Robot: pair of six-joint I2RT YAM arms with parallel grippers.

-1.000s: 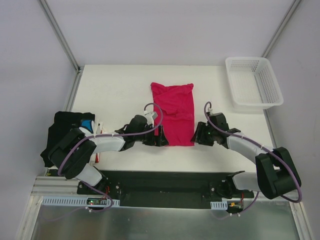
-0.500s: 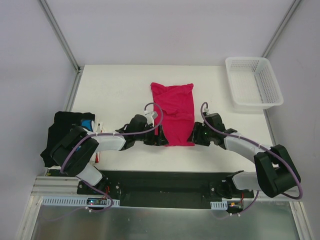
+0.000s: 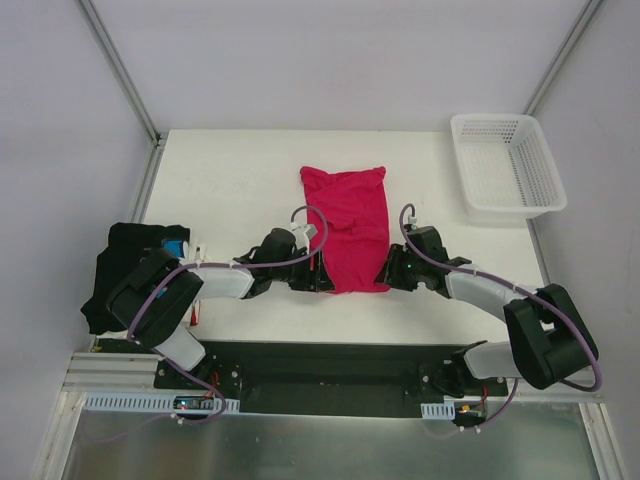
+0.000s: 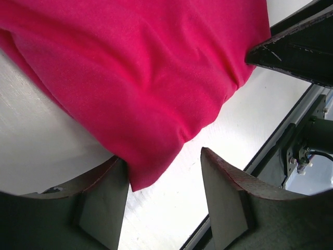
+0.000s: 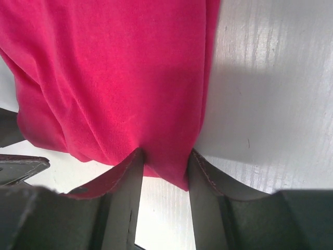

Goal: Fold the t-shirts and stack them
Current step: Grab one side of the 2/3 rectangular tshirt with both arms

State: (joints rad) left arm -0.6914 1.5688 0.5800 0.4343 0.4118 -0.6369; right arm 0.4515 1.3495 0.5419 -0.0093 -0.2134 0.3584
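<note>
Nearest me, the left gripper [image 4: 164,172] straddles the near-left corner of the crimson-pink t-shirt [image 3: 347,225]. Its jaws are spread: one finger [image 4: 101,200] touches the hem, while the other [image 4: 223,198] stands clear with bare table [image 3: 230,180] showing in between. The right gripper [image 5: 165,164] is closing around the near-right corner, and creases run down into the gap between its fingers.

I judge this to be the grab before folding the near end over to the far end. To do it well, I want the left jaws closed on every layer before any lift, not just the top one. Then both corners should rise together and level, travel straight away from me, and come down square on the far hem, so the strip does not skew.

The shirt is thin, matte jersey, limp and softly wrinkled. It is already folded into a long strip in the middle of the table, with rounded side edges and a puckered far end. The table is white, smooth and faintly streaked.

At the near left edge lies a black t-shirt [image 3: 130,255] with a blue print, with white and red cloth edges beside it, partly hidden by the arm. In the far right corner sits a rigid, white plastic lattice basket [image 3: 497,118].
</note>
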